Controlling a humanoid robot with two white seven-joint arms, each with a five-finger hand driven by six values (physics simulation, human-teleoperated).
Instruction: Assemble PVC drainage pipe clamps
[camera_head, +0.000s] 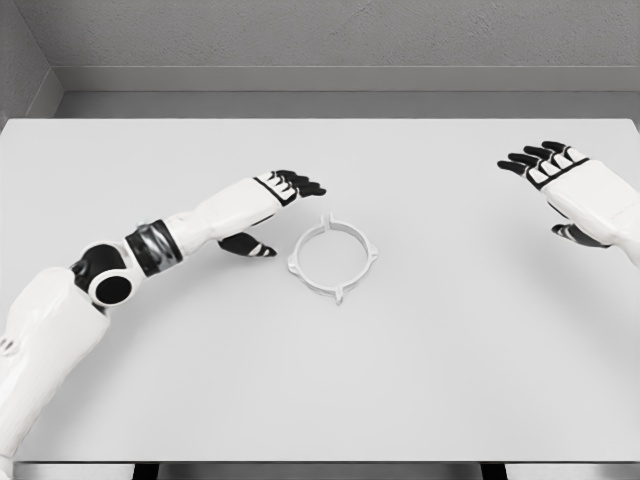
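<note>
The white table (480, 380) filled most of the view, bare apart from one part, and that left both arms free room to work. The left arm reached in from the near left, forearm angled up and to the right across the surface, so that the left hand (278, 200) sat just beside the part, probably staged for a grasp. Its fingers were extended and relaxed, gripping nothing, with the thumb tucked below and pointing right. The right hand (560, 185) hovered well apart at the far right, palm inward, its fingers spread loosely and holding nothing, seemingly parked out of the way. The pipe clamp ring (333, 257), a thin white hoop with small tabs round its rim, lay flat near the table's centre, just right of the left hand and untouched.
</note>
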